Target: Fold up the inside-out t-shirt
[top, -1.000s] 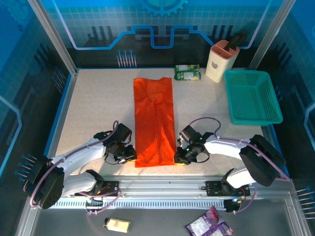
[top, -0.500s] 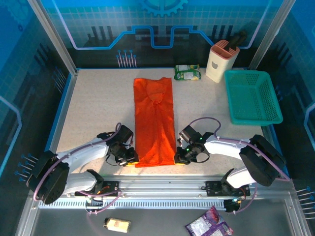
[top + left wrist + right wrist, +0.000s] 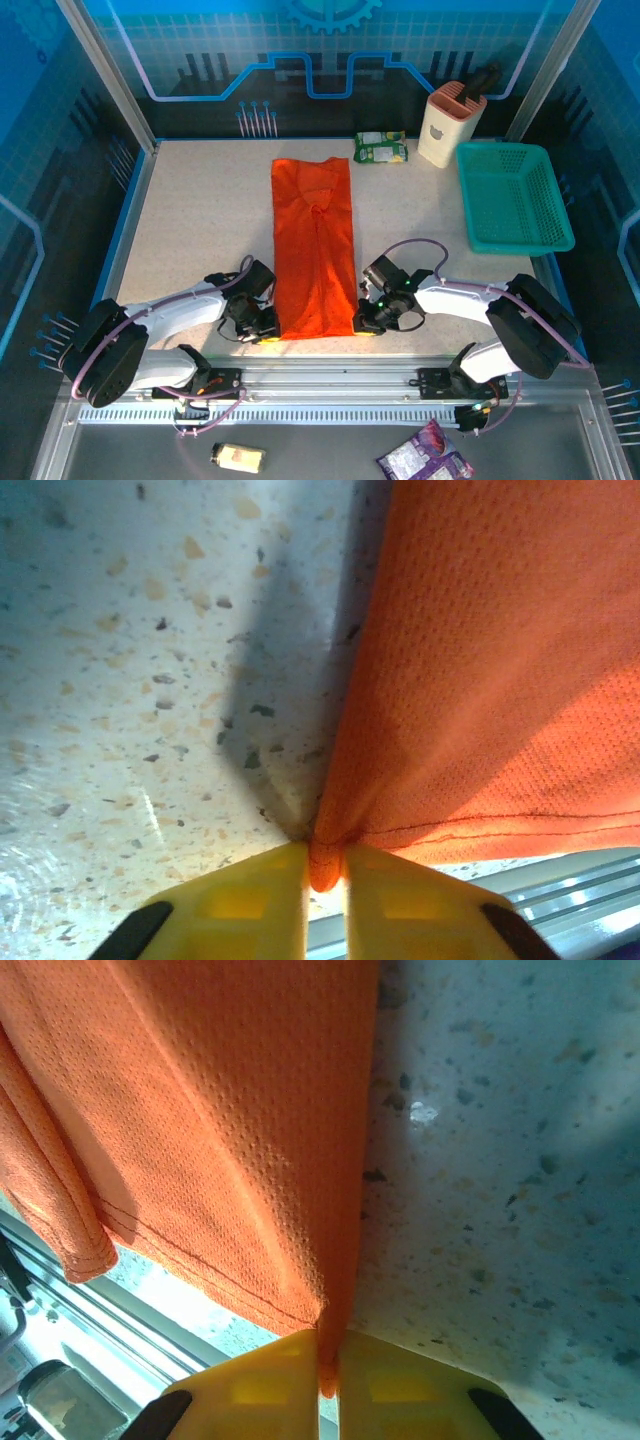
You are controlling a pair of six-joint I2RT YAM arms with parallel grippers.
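The hem of the inside-out t-shirt [image 3: 480, 680] is now pinched between the narrowed jaws of the left gripper [image 3: 325, 858], as at the right gripper [image 3: 328, 1348], so folding is judged ready

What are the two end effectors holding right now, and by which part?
Both hold the orange t-shirt: the left end effector pinches its near left hem corner, the right end effector its near right hem corner.

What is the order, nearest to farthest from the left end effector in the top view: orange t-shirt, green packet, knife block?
1. The orange t-shirt: near left corner pinched in the left end effector.
2. The green packet: far edge, right of the shirt.
3. The knife block: far edge, farther right.
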